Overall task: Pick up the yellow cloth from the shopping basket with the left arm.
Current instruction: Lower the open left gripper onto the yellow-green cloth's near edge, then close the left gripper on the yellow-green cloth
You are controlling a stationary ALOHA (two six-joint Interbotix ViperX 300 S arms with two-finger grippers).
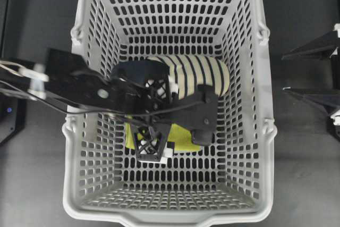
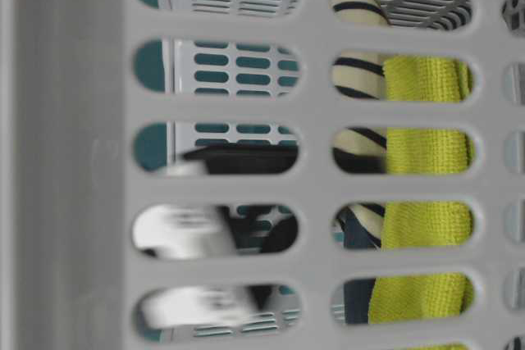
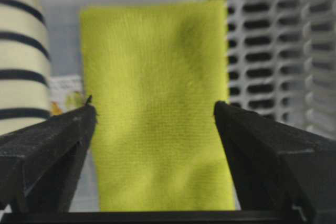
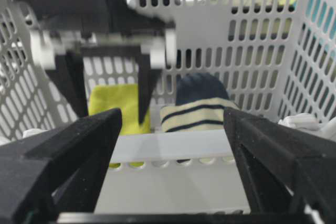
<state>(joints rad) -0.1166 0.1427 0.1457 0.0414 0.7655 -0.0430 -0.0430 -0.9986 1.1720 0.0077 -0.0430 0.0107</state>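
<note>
The yellow cloth point(image 1: 183, 137) lies flat on the floor of the light-grey shopping basket point(image 1: 79, 104), mostly hidden under my left arm. My left gripper point(image 1: 154, 116) reaches down into the basket and is open. In the left wrist view the left gripper point(image 3: 155, 109) has one black finger on each side of the yellow cloth point(image 3: 157, 61), close above it. The right wrist view shows the left gripper point(image 4: 107, 95) straddling the cloth point(image 4: 113, 103). My right gripper point(image 1: 285, 73) is open and empty outside the basket's right wall; in its own view the right gripper point(image 4: 170, 119) faces that wall.
A rolled cream cloth with dark stripes point(image 1: 199, 73) lies right behind the yellow cloth, a narrow gap away, and is also in the left wrist view point(image 3: 21, 51). A small printed card point(image 3: 65, 93) lies between them. The basket walls point(image 3: 273, 51) rise close on all sides.
</note>
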